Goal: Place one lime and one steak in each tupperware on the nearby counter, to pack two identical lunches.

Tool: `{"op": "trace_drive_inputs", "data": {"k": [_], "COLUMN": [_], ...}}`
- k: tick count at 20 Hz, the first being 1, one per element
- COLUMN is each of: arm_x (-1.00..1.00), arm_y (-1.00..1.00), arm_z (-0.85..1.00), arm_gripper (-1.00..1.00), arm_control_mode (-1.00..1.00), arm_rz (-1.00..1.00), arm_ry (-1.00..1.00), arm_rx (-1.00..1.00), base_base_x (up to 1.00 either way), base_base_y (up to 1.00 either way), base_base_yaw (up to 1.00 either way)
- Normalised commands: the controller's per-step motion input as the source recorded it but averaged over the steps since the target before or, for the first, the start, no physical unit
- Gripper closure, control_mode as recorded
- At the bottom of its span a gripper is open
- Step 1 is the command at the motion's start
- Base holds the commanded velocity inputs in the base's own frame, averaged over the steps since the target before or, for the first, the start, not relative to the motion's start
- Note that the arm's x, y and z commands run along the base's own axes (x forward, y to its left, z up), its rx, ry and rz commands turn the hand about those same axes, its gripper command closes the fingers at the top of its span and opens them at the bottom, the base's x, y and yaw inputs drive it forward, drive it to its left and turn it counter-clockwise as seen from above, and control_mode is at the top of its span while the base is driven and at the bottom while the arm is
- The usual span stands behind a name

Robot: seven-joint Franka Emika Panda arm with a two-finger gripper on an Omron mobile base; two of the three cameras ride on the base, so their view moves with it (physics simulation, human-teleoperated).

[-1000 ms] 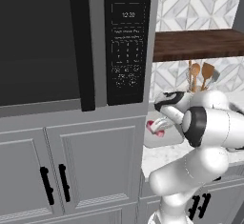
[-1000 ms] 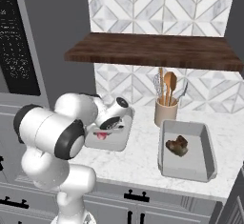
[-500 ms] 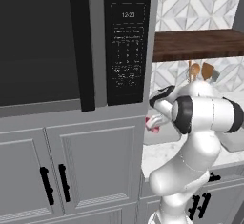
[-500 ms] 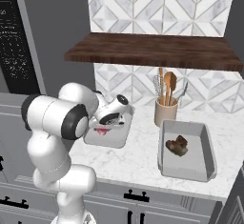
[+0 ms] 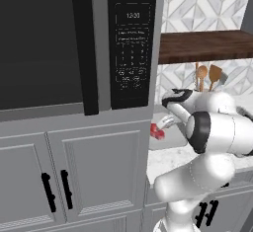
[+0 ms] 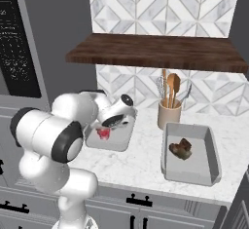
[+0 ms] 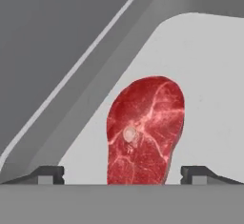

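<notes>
Red steak (image 7: 145,130) in tupperware (image 7: 209,70) (left one) — hand (image 7: 122,173) above, spread

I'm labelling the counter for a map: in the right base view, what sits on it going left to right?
Left tupperware with the red steak under the gripper → beige utensil cup → right tupperware holding a dark-brown steak.

Bright red steak (image 7: 145,130), marbled with pale pink veins and a small whitish bone spot, on a light-grey tray (image 7: 209,75). The other steak (image 6: 181,148) is dark brown. White-and-grey geometric tiles (image 6: 160,6), dark wooden shelf (image 6: 155,51), white marble counter (image 6: 141,167).
</notes>
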Motion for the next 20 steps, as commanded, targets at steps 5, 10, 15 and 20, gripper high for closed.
{"op": "trace_drive_inputs", "data": {"k": [5, 10, 15, 20], "arm_x": [-0.72, -0.81, -0.86, -0.83], "arm_y": [0.00, 0.00, -0.01, -0.07], "arm_z": [0.80, 1.00, 0.95, 0.69], "arm_gripper": [-1.00, -1.00, -1.00, -1.00], "arm_control_mode": [-1.00, -1.00, -1.00, -1.00], "arm_rz": [0.00, 0.00, -0.09, -0.16], "arm_ry": [-0.17, -0.04, 0.00, 0.00], "arm_rx": [0.00, 0.00, 0.00, -0.01], "base_base_x": [0.00, 0.00, 0.00, 0.00], "base_base_y": [0.00, 0.00, 0.00, 0.00], "base_base_yaw": [0.00, 0.00, 0.00, 0.00]}}
